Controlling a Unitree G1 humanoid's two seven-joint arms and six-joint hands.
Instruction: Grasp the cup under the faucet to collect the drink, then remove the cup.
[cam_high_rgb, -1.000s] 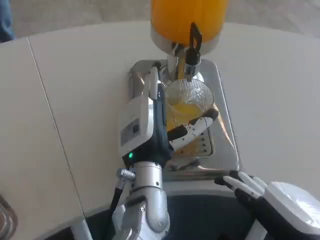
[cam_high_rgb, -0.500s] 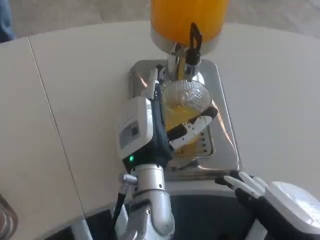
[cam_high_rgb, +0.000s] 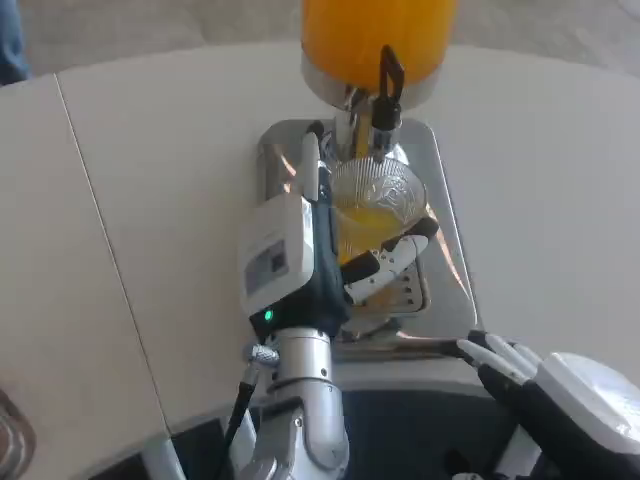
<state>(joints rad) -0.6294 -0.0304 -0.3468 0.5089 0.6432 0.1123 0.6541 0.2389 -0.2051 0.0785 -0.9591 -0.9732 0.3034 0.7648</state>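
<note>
Orange drink (cam_high_rgb: 365, 222) in clear ribbed cup (cam_high_rgb: 378, 190)

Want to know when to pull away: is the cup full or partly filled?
Partly filled: orange drink covers the bottom of the cup, held by the left hand, with clear glass above it.

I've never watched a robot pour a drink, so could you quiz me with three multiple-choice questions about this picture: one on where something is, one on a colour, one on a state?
1. Where is the clear ribbed plastic cup?
A. Under the dispenser's faucet
B. At the table's left edge
C. In the right hand

2. What colour is the drink in the big dispenser tank?
A. Green
B. Orange
C. Clear

3. What is the left hand doing?
A. Resting flat on the table
B. Holding the cup
C. Pulling the tap lever

Answers:
1. A, the cup sits below the faucet over the shiny metal drip tray.
2. B, the tank is orange.
3. B, its fingers wrap the cup.
</note>
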